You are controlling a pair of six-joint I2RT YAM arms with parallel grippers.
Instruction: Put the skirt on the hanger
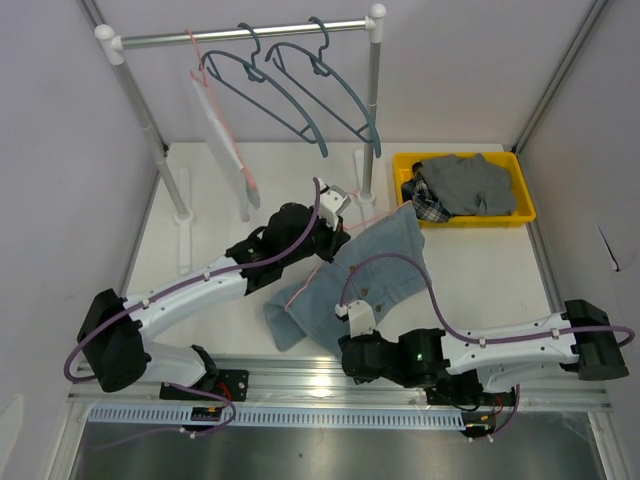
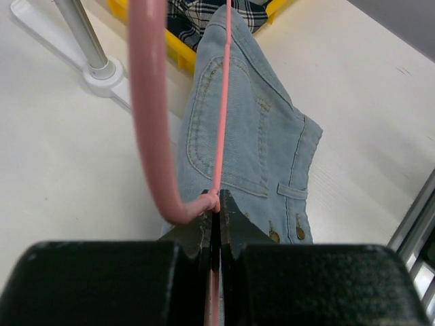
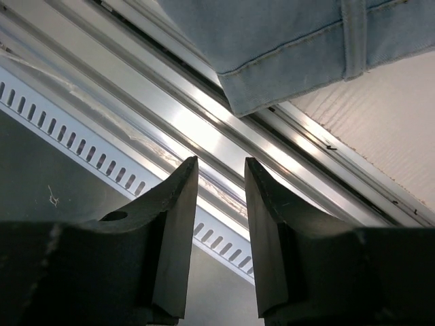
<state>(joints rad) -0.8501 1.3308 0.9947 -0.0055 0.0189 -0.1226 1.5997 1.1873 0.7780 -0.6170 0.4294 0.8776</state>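
Right gripper [image 3: 221, 163] hovers narrowly parted and empty at the near edge of the desk [image 3: 387, 122]. Left gripper [image 2: 216, 200] pinches the pink hanger [image 2: 148, 102] with the denim skirt [image 2: 251, 136], which hangs on it above mid-desk.

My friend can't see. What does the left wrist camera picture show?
The left gripper is shut on a pink hanger, with a light blue denim skirt hanging on it above the white table. A yellow bin sits behind.

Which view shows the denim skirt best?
Top external: most of the skirt shows, hanging on the hanger above the table. Left wrist shows only its pocket end, partly behind the pink hanger in the shut jaws; right wrist catches just one corner by the rail.
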